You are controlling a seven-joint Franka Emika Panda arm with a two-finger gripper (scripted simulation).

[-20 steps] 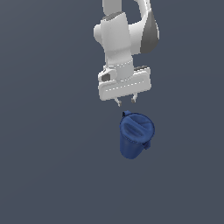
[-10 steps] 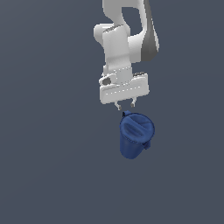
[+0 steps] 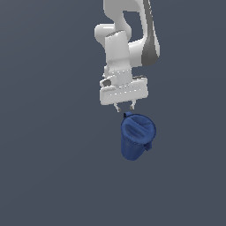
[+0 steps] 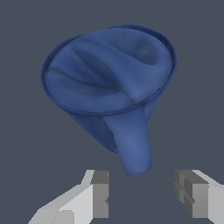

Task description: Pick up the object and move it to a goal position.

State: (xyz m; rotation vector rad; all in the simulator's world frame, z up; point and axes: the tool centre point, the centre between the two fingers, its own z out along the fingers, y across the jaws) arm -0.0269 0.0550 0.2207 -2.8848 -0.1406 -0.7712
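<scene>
The object is a dark blue tapered pitcher [image 3: 137, 141] with a round rim, standing on the grey surface in the exterior view. My gripper [image 3: 125, 107] hangs just above its rim on the far side, fingers pointing down, apart from it. In the wrist view the pitcher [image 4: 109, 76] fills the upper part of the picture, with its side handle [image 4: 133, 142] reaching toward the gap between my fingers. The gripper [image 4: 142, 192] is open and empty; both fingers [image 4: 100, 194] stand short of the handle.
A plain grey surface [image 3: 48, 167] surrounds the pitcher on all sides. The white arm [image 3: 126, 42] rises above the gripper toward the top of the exterior view. No other objects show.
The gripper has moved down toward the pitcher's rim and the wrist has turned slightly. The pitcher has not moved.
</scene>
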